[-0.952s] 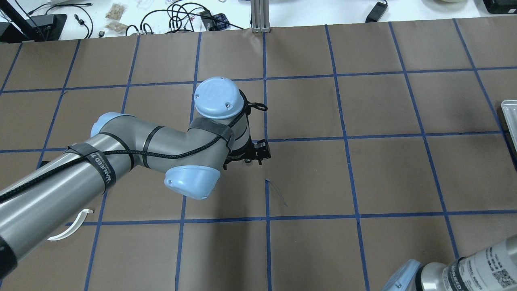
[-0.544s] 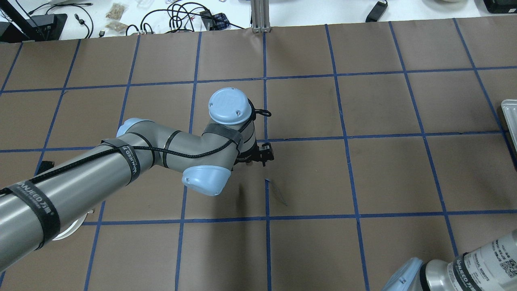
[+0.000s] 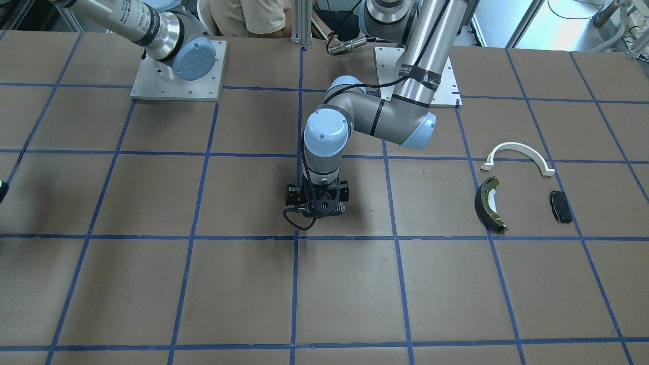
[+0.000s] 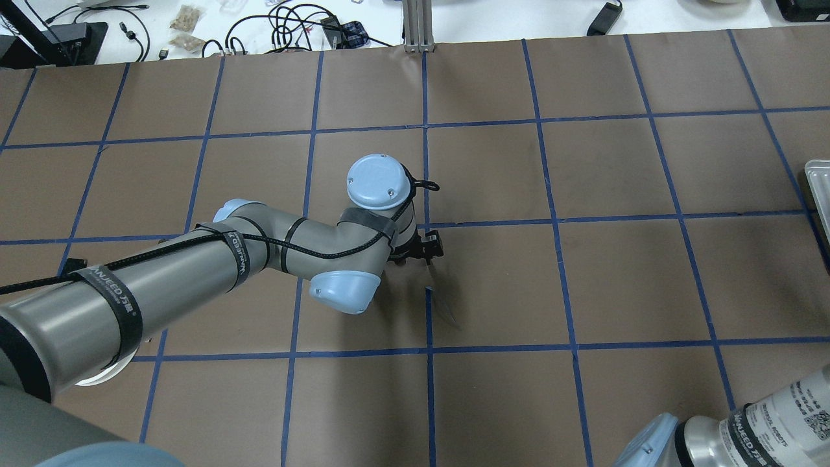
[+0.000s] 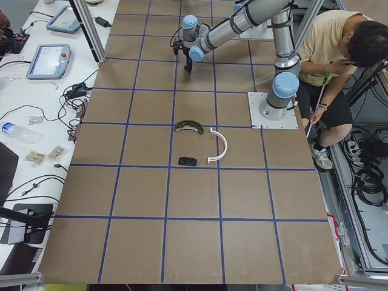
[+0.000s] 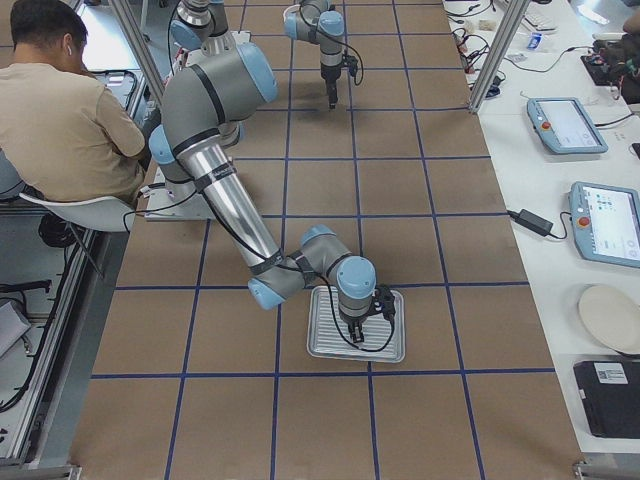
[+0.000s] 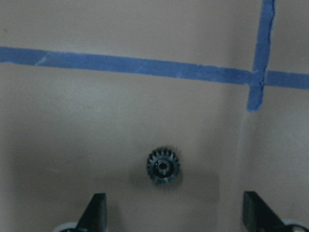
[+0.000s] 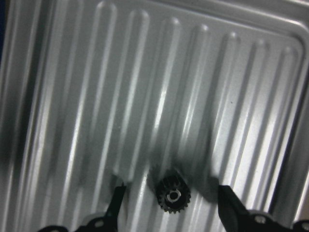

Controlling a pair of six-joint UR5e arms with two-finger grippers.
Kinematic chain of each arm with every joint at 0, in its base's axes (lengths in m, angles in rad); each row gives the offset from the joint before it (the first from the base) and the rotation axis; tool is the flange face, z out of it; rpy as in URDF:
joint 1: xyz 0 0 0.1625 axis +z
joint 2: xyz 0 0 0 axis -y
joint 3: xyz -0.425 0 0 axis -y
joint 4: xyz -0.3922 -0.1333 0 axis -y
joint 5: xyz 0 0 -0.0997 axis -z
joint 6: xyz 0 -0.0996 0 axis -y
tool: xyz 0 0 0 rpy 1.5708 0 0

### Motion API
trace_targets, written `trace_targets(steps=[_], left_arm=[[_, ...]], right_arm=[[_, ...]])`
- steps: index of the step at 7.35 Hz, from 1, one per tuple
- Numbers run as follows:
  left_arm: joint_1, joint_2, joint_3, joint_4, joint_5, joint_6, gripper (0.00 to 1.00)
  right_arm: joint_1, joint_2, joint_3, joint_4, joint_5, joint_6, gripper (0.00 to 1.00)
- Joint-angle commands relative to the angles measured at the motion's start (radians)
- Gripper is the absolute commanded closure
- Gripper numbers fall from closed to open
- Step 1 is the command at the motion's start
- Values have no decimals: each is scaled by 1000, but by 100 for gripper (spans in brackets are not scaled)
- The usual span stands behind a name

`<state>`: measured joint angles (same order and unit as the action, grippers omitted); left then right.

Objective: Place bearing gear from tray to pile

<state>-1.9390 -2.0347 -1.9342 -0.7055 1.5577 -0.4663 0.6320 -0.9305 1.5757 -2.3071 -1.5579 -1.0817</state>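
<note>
A small black bearing gear (image 8: 173,194) lies on the ribbed metal tray (image 8: 145,72). My right gripper (image 8: 171,203) is open and low over the tray (image 6: 330,350), one finger on each side of this gear without touching it. A second black gear (image 7: 163,166) lies on the brown table near a blue tape crossing. My left gripper (image 7: 176,215) is open just above it, at mid-table (image 3: 318,208). The pile lies apart on my left: a white arch bracket (image 3: 517,152), a dark brake shoe (image 3: 489,203) and a small black pad (image 3: 560,205).
The table is brown paper with a blue tape grid. The tray's corner shows at the right edge of the overhead view (image 4: 817,188). A person (image 6: 70,110) sits behind the robot bases. Cables and tablets lie on the side bench (image 5: 54,60).
My left arm has swung right and slightly nearer in the overhead view, carrying its gripper a little right. In that view the arm now covers part of the white arch bracket.
</note>
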Motion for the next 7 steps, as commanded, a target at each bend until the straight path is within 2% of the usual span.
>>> trace_targets(steps=[1, 2, 3, 4, 5, 6, 7], left_arm=[[0, -18, 30, 12, 21, 5, 0], [0, -21, 37, 11, 21, 5, 0], [0, -22, 37, 11, 21, 3, 0], [0, -21, 37, 11, 21, 3, 0], [0, -19, 37, 12, 24, 5, 19], [0, -16, 37, 11, 31, 6, 55], [0, -16, 35, 11, 38, 6, 69]], right_arm=[[0, -1, 0, -2, -1, -6, 51], [0, -1, 0, -1, 1, -6, 60], [0, -2, 0, 0, 7, -3, 60], [0, -2, 0, 0, 21, -3, 68], [0, -4, 0, 2, 22, -3, 79], [3, -10, 1, 3, 24, 0, 88], [9, -30, 1, 9, 27, 6, 91]])
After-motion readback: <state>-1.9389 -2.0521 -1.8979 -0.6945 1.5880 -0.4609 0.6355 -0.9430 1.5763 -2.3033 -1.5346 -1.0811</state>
